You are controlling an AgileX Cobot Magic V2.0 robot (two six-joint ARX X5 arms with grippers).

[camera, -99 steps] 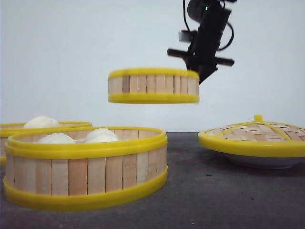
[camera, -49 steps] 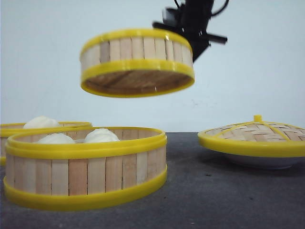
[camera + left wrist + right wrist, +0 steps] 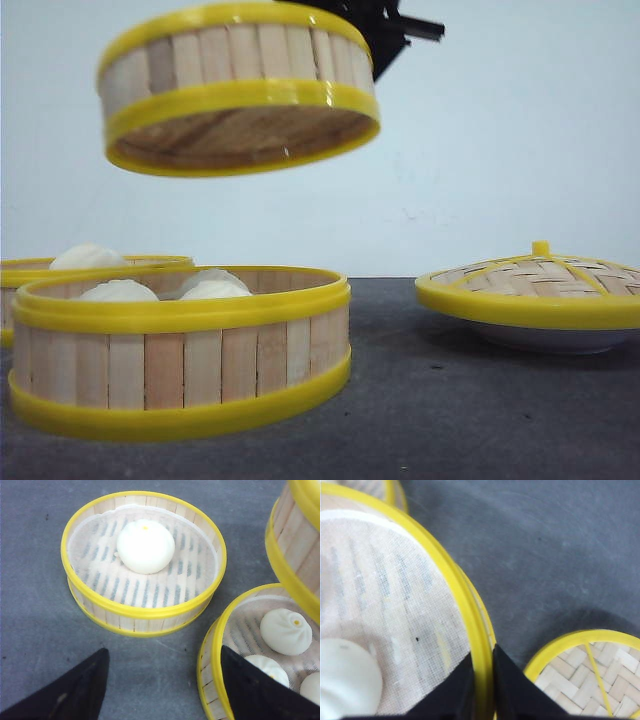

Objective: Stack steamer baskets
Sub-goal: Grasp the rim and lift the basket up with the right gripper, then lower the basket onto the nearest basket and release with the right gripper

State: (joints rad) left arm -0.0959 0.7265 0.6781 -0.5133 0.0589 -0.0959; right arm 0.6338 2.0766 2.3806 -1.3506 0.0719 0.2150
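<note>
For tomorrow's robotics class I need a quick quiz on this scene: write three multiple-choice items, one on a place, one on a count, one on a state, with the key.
1. Where is the lifted basket?
A. in the air above the near basket
B. on the lid
C. on the table

2. How many buns lie in the far basket?
A. none
B. one
C. four

3. What is the right tool doing?
A. hanging open over the lid
B. closed on the lifted basket's rim
C. resting on the table

Key: 1 A, the front view shows it held high, clear of everything below. 2 B, the left wrist view shows a single bun in it. 3 B, the right wrist view shows the fingers either side of the yellow rim.
</note>
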